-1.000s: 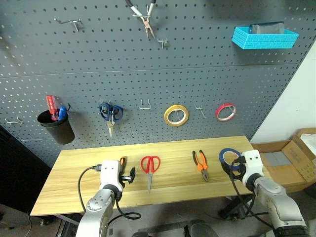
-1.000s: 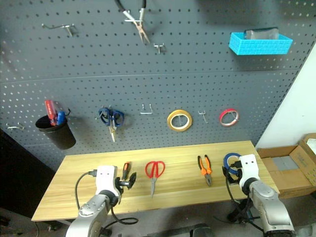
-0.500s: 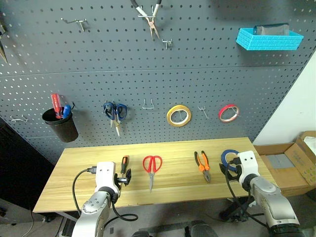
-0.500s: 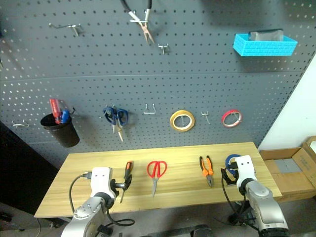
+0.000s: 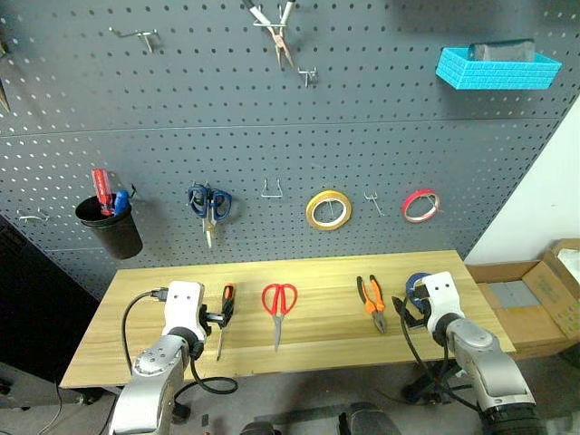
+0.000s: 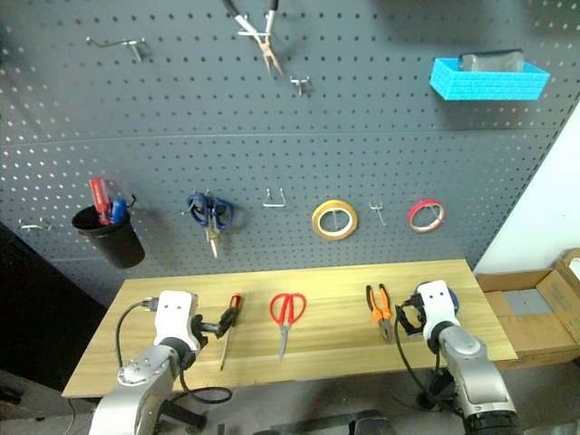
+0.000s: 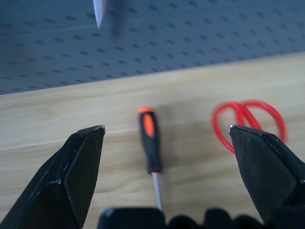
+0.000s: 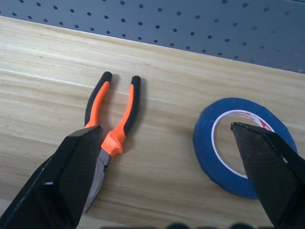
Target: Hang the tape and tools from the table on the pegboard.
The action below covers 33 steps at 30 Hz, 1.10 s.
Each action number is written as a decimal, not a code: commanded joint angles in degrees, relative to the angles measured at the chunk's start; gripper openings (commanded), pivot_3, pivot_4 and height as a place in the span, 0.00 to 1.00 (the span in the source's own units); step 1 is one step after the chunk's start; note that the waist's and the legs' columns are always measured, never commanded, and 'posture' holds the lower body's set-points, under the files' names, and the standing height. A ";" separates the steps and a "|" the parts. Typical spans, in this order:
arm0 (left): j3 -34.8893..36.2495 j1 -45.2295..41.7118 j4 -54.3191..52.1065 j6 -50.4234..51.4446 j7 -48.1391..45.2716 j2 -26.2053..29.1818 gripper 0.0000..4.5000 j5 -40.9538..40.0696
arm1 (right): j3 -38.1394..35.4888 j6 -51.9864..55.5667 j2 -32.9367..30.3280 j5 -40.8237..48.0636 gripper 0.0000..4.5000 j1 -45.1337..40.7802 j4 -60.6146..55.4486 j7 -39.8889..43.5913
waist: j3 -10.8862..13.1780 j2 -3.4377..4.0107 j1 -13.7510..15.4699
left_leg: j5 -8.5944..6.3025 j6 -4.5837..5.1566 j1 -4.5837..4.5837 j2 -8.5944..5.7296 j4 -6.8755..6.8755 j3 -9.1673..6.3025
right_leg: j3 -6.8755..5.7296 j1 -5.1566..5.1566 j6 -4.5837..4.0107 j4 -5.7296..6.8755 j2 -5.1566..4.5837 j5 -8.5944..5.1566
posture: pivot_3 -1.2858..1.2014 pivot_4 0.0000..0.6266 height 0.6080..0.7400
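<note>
On table (image 5: 317,340), below pegboard (image 5: 272,136): screwdriver (image 5: 224,305), red scissors (image 5: 277,304), pliers (image 5: 370,300), blue tape (image 8: 240,145) all lay unhung. Left gripper (image 7: 167,138) spread wide over screwdriver; right gripper (image 8: 167,131) wide, empty, between pliers and tape. None of these four hung yet.

table (image 5: 317,340) in front of pegboard (image 5: 272,136); on it left to right: screwdriver (image 5: 224,308), scissors (image 5: 277,304), pliers (image 5: 370,301), tape (image 8: 240,145) at far right end
</note>
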 commanded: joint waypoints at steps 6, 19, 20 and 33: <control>-22.79 -20.26 10.06 -8.66 -20.04 -0.40 1.00 3.64 | 2.78 -2.54 0.07 -2.24 1.00 -9.93 11.33 2.66 | 1.57 -0.02 0.06 | -0.02 0.02 0.47 -0.09 -0.04 0.00 | 0.05 0.60 0.02 -0.19 -0.03 -0.03 | 0.48 0.22 1.00; -30.52 -41.77 40.47 -24.22 -29.40 -13.17 1.00 7.52 | 1.55 -4.90 -4.41 -3.71 1.00 -18.24 24.83 4.78 | 5.29 0.08 -0.97 | -0.44 0.74 0.36 -0.07 -0.05 0.06 | 0.10 0.50 -0.21 -0.17 -0.07 -0.08 | 0.46 0.30 1.00; -30.30 -42.41 41.64 -24.86 -29.53 -13.63 1.00 7.63 | 1.55 -5.09 -4.42 -3.73 1.00 -18.58 25.37 4.86 | 5.41 0.06 -0.97 | -0.44 0.74 0.33 -0.10 -0.04 0.06 | 0.10 0.48 -0.20 -0.17 -0.12 -0.09 | 0.46 0.30 1.00; -28.91 -46.65 49.84 -30.33 -30.04 -15.43 1.00 9.99 | -3.73 -5.08 -4.15 -2.22 1.00 -29.30 46.69 2.90 | 6.55 -0.05 -1.05 | -0.54 0.77 -0.10 -0.11 -0.02 0.01 | 0.08 0.09 -0.05 -0.17 -0.32 -0.17 | 0.47 0.33 1.00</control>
